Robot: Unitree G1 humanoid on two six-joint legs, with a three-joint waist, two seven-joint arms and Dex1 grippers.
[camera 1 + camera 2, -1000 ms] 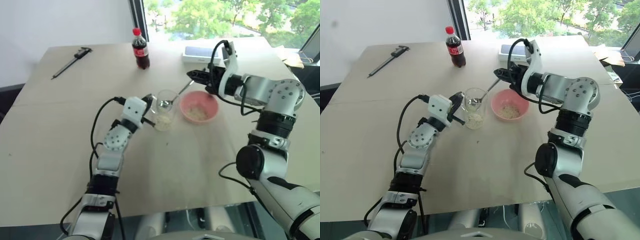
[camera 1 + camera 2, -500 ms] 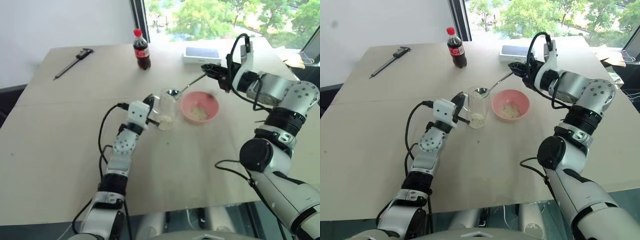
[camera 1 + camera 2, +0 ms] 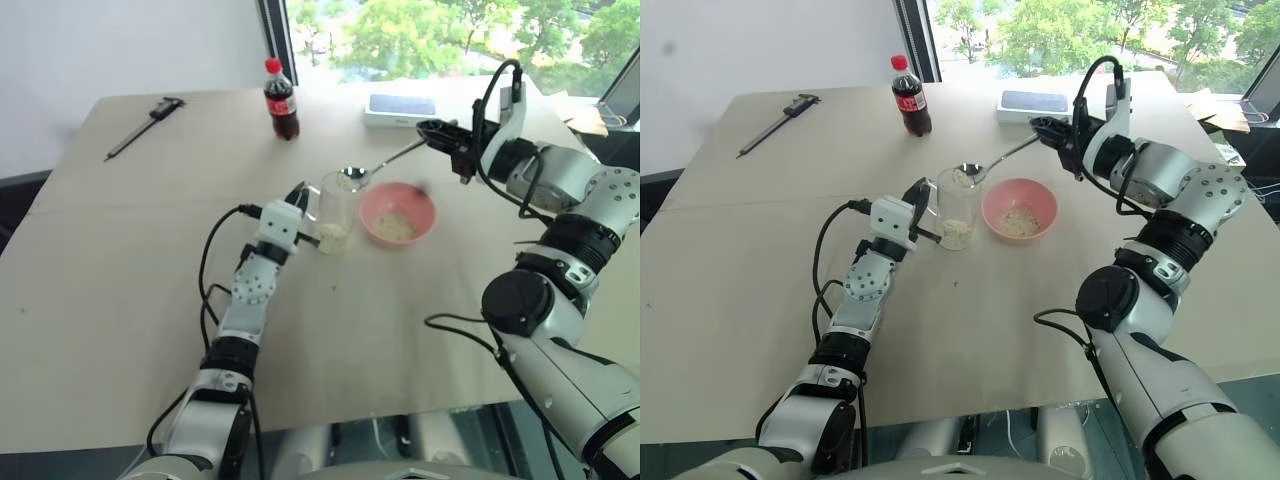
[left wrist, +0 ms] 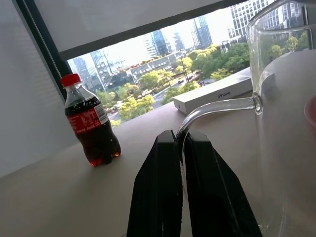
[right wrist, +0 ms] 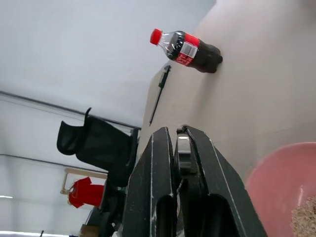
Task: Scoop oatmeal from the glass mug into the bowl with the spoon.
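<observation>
1. The left gripper [image 3: 923,190] is nearest. Its two black fingers [image 4: 160,197] are pressed together on the thin clear handle of the glass mug [image 3: 956,207], which runs up between them in the left wrist view.
2. The glass mug stands upright on the table [image 3: 760,260], just to the left of the bowl [image 3: 1018,207]. A low layer of oatmeal [image 3: 954,234] sits in its bottom.
3. The bowl is pink, beside the mug but apart from it, with a thin spread of pale flakes on its inside.
4. The spoon [image 3: 380,166] is held in the air, its small oval end over the far rim of the mug and its long handle slanting up and away to the right. Whether the spoon's end carries any oatmeal I cannot tell.
5. The right gripper [image 3: 440,132] is closed tight on the far end of the spoon's handle; in the right wrist view the metal shows pinched between its two fingers [image 5: 148,197]. It hangs above the table, behind and to the right of the bowl.
6. Farther back, a cola bottle [image 3: 909,96] stands upright behind the mug, and a white box [image 3: 1035,104] lies flat behind the right gripper.
7. A dark caliper tool [image 3: 778,122] lies at the far left of the table, well apart from everything else.
</observation>
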